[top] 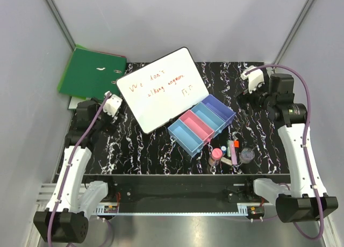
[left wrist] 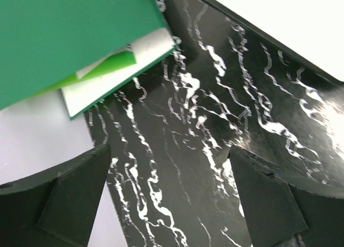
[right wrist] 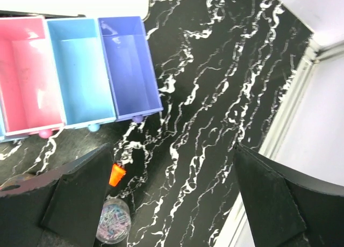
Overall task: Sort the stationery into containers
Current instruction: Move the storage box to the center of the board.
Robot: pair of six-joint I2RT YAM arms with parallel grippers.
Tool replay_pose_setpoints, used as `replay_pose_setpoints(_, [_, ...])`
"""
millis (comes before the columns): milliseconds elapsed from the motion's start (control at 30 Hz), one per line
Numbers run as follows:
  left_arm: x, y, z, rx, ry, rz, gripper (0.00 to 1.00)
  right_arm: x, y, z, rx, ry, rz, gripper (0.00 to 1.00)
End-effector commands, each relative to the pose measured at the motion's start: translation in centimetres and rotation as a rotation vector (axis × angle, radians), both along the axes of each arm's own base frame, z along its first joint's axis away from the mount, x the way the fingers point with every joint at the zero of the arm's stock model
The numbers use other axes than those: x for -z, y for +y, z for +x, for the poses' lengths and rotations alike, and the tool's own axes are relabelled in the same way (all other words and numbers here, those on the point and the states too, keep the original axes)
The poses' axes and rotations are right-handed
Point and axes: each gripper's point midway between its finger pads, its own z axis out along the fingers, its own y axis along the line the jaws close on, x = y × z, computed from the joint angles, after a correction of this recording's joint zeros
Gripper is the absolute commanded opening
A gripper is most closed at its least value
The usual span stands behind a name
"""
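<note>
The containers are a joined row of four bins in light blue, pink, light blue and purple, all empty. The right wrist view shows the pink, light blue and purple bins. The stationery lies in a cluster in front of them: a pink-capped cylinder, a blue-capped tube, a red-and-black marker, a small pink bar and a clear round pot. The pot and the marker tip show beside my right gripper's left finger. My left gripper is open and empty over bare table. My right gripper is open and empty, right of the bins.
A whiteboard with red writing lies behind the bins. A green ring binder lies at the back left, its corner close to my left gripper. The table's right edge and grey walls bound the space.
</note>
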Motion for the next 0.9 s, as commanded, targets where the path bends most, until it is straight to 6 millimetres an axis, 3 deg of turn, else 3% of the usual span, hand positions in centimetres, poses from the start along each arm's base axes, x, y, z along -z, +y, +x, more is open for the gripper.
replay_pose_setpoints(0, [0.3,-2.4,-1.7,0.124,0.027,-0.063,0.99,-0.5,1.5,-1.3,-0.083,0.022,0.046,1.00])
replay_pose_setpoints(133, [1.7,-5.5,-3.4,0.278,0.097,-0.114,0.99,1.4,4.8,-2.5,-0.250,0.123,0.132,1.00])
replay_pose_setpoints(233, [3.3,-7.0,-4.5,0.337,0.165,-0.101,0.99,3.3,5.4,-0.7,-0.207,0.194,0.157,1.00])
replay_pose_setpoints(267, [3.7,-7.2,-4.7,0.346,0.178,-0.095,0.99,4.3,5.5,1.3,-0.153,0.206,0.142,1.00])
replay_pose_setpoints(300, [4.0,-7.5,-4.8,0.355,0.188,-0.083,0.99,5.0,5.8,2.2,-0.089,0.235,0.147,1.00])
replay_pose_setpoints(333, [4.1,-7.5,-4.9,0.351,0.193,-0.083,0.99,4.5,5.0,3.5,-0.020,0.219,0.117,1.00])
replay_pose_setpoints(367, [4.2,-7.5,-4.9,0.350,0.194,-0.079,0.99,5.7,4.9,4.1,-0.006,0.273,0.107,1.00])
replay_pose_setpoints(400, [4.2,-7.4,-4.9,0.345,0.196,-0.079,0.99,5.8,4.9,4.5,-0.002,0.275,0.107,1.00])
replay_pose_setpoints(533, [4.3,-7.7,-4.8,0.345,0.207,-0.093,0.99,7.4,6.6,4.7,-0.094,0.320,0.101,1.00])
replay_pose_setpoints(633, [4.0,-8.0,-4.3,0.331,0.219,-0.116,0.99,9.5,6.7,6.4,-0.065,0.366,0.074,1.00])
replay_pose_setpoints(667, [3.8,-8.1,-4.0,0.326,0.224,-0.120,0.99,11.0,6.6,7.1,-0.051,0.405,0.062,1.00])
replay_pose_setpoints(867, [3.6,-8.0,-3.2,0.300,0.238,-0.116,0.99,13.8,7.7,8.9,-0.090,0.455,0.025,1.00])
